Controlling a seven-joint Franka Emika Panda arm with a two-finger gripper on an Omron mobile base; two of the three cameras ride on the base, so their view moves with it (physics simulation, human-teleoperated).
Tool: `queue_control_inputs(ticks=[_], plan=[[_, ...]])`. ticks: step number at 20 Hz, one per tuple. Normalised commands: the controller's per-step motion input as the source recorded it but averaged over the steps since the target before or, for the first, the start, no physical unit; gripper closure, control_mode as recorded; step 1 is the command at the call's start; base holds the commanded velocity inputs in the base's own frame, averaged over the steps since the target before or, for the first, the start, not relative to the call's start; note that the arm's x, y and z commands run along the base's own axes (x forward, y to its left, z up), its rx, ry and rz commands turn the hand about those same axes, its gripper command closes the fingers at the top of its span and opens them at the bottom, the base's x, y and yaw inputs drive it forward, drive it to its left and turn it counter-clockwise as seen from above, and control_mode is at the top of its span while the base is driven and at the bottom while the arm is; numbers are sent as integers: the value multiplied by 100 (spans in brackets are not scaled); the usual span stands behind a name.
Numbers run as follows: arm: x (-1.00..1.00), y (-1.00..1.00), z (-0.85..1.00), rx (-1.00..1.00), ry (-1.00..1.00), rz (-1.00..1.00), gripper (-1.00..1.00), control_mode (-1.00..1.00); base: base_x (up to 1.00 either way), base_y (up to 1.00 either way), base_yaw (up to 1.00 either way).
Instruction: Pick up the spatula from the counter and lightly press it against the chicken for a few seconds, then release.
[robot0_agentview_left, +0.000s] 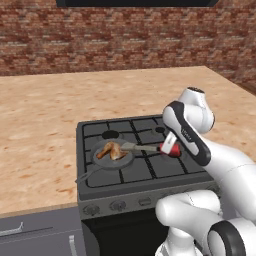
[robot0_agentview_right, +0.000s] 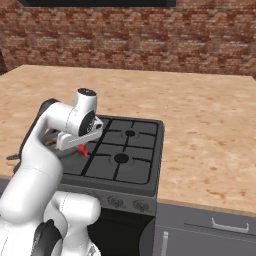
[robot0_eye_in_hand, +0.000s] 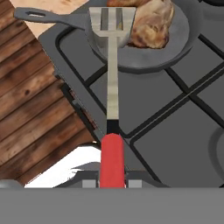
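Pinched tight in the gripper (robot0_eye_in_hand: 112, 183): the red handle of the spatula (robot0_eye_in_hand: 113, 83), held nearly level above the black gas stove (robot0_eye_in_hand: 175, 127). Slotted metal blade reaching out over the near rim of the grey skillet (robot0_eye_in_hand: 179, 52) on the front left burner, with its far corner meeting the browned chicken (robot0_eye_in_hand: 151, 26) lying in that pan. Cannot tell whether pressing or merely touching. Skillet handle pointing off the stove's front left corner, beside the speckled counter (robot0_agentview_left: 40, 115).
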Motion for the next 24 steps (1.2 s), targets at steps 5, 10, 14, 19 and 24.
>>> queue_control_inputs(ticks=[5,10,14,19,24], plan=[[8,5,-9,0,0,0,100,-100,0,0,0],[8,5,-10,-1,0,0,100,-100,0,0,0],[11,3,-9,-1,0,0,100,-100,0,0,0],[14,4,-10,-1,0,0,100,-100,0,0,0],[12,3,-10,-1,0,0,100,-100,0,0,0]])
